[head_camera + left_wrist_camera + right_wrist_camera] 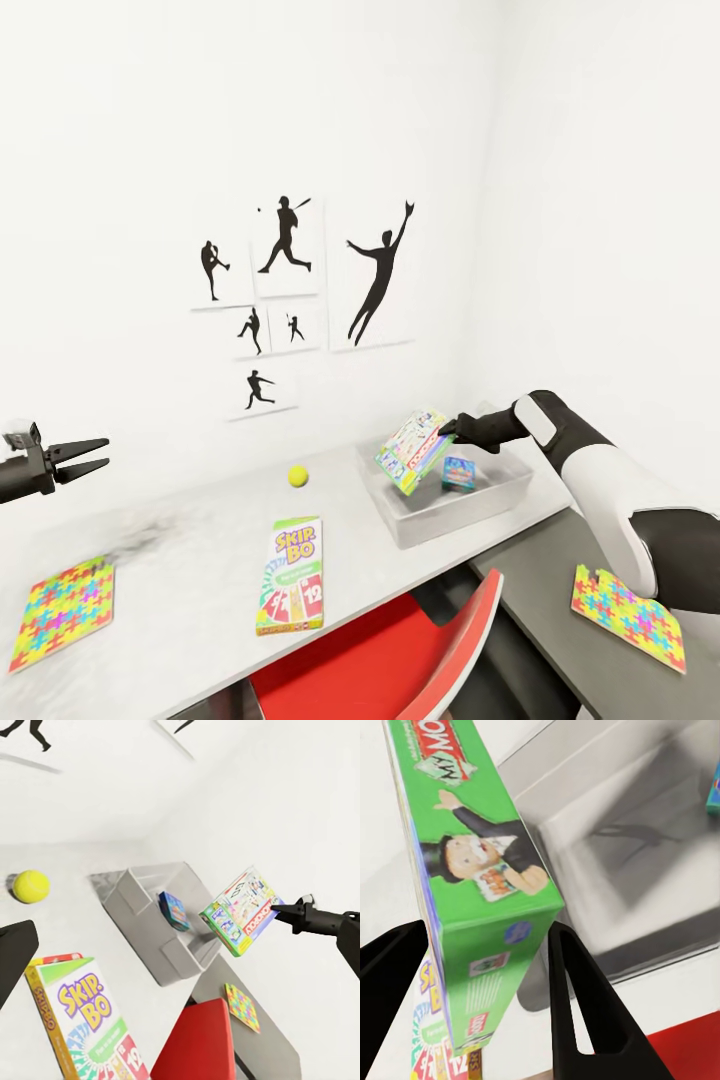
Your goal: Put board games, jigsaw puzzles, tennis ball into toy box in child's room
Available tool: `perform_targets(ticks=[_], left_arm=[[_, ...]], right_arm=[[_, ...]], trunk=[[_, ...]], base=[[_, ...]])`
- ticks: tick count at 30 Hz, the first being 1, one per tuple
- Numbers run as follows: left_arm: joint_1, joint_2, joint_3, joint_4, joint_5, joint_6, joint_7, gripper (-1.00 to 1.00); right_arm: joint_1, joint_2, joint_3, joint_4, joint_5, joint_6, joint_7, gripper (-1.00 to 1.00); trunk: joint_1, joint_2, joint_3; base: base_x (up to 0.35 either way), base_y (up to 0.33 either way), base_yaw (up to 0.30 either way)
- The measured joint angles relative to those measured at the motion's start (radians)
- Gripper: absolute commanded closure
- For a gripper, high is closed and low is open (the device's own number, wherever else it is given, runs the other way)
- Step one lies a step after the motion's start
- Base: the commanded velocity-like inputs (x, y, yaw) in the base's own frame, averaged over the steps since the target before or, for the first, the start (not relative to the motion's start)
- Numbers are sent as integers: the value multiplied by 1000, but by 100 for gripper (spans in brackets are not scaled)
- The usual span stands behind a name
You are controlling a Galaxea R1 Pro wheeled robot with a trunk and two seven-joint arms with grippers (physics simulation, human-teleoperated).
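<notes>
L gripper hovers off surface's left end, wide open, empty. Skip-Bo at front edge, tennis ball behind it. R gripper pinches Monopoly box by one edge, tilted over toy box rim; could catch the wall & tip out.

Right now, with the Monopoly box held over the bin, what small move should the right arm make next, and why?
Probably lower it a little further and then open the right pincer. The Monopoly box hangs tilted above the toy box, clamped between both fingers in the right wrist view, with the small blue game already inside and free floor beside it. Releasing from lower down should keep it from bouncing out.
</notes>
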Motion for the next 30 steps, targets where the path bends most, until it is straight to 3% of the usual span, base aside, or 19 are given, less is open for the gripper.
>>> perform_targets(ticks=[30], left_arm=[[0,1,0,0,0,0,0,-100]], right_arm=[[0,-12,-20,75,-10,-37,1,100]], trunk=[[115,-210,-94]], base=[[0,0,0]])
